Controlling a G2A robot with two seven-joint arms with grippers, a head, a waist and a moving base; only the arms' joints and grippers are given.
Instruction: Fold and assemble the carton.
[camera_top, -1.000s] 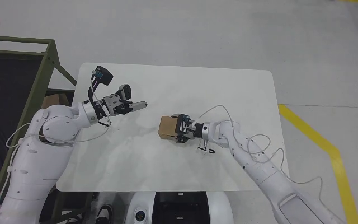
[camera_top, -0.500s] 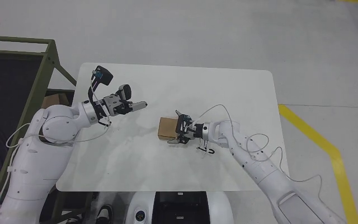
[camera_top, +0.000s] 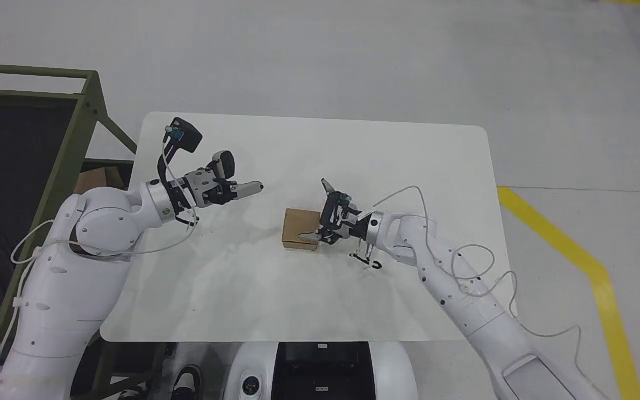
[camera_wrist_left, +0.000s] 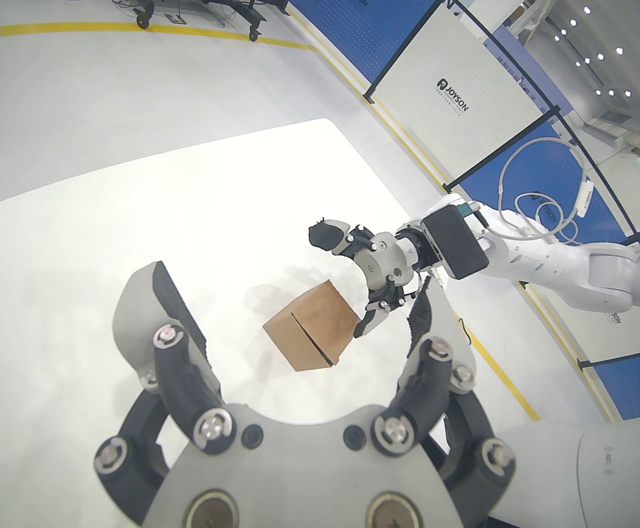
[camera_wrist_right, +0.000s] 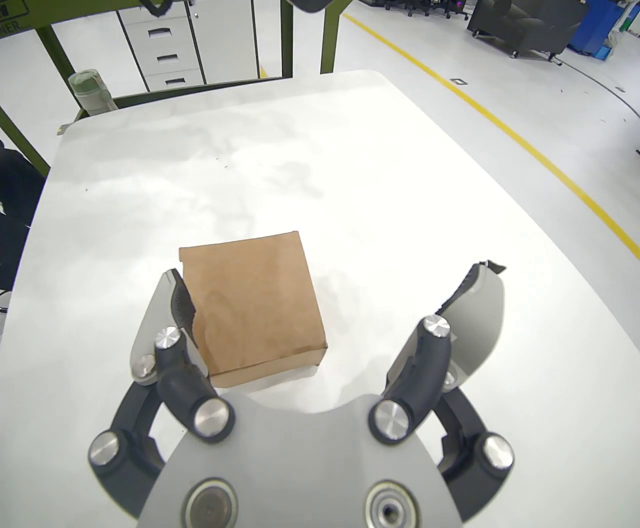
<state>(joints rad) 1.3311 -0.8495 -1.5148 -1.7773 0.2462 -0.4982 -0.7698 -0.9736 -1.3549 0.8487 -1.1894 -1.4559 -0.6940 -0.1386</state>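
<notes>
Beside the carton (camera_top: 299, 228), right end effector (camera_top: 319, 210) low, jaws wide; left end effector (camera_top: 241, 174) farther off, jaws wide

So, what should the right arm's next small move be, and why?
Probably draw the right gripper back from the small brown cardboard carton: its jaws stand open, one jaw close beside the carton's side, and the carton rests closed on the white table.

The small square cardboard carton (camera_top: 299, 229) is plain brown, with one dark seam. The rounded tabletop (camera_top: 400, 160) is glossy white. The left hand (camera_top: 252, 186) and right hand (camera_top: 319, 210) are silver-grey with black pads (camera_wrist_right: 182, 305).
</notes>
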